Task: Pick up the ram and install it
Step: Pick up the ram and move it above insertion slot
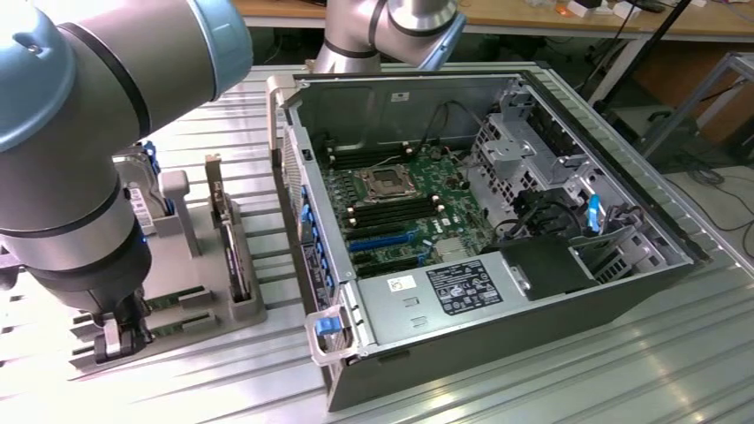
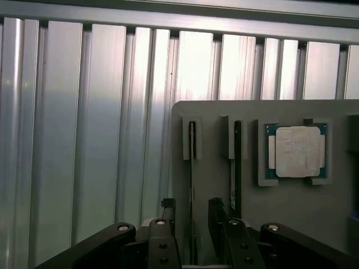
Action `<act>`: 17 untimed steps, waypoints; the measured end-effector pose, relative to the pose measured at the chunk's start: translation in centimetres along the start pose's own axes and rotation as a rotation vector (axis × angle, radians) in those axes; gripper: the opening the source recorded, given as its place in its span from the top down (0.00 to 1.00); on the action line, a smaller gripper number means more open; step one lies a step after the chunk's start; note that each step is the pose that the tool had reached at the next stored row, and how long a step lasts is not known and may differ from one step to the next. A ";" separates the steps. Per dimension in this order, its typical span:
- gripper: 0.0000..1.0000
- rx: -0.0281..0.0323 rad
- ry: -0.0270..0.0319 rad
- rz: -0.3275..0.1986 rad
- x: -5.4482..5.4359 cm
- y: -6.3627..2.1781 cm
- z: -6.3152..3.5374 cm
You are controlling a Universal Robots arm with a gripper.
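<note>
One arm (image 1: 71,168) pointing straight down over the grey parts holder (image 1: 194,269) at the exterior view's left, open computer case (image 1: 389,106) beside it, wrist view now, gripper (image 2: 191,216) part open, a finger either side of the ram (image 2: 192,162), on edge in its slot.

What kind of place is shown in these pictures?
Probably a robotics lab set up for computer assembly: a robot arm stands over a ribbed aluminium table, beside an open computer case with its motherboard bare, and a grey holder keeps a processor chip.
</note>
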State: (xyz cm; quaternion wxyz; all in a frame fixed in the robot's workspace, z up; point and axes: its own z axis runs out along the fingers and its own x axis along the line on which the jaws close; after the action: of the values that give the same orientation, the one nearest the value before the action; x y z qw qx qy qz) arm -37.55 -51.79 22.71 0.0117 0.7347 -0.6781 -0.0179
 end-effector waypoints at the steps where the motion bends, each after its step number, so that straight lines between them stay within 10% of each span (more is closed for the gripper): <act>1: 0.63 0.0000 0.0003 -0.007 0.0 -0.01 0.09; 17: 0.63 -0.0001 0.0007 -0.018 -0.5 -0.13 1.81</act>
State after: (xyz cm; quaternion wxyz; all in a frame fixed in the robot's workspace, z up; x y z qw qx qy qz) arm -37.54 -51.28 20.90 0.0119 0.7407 -0.6715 -0.0178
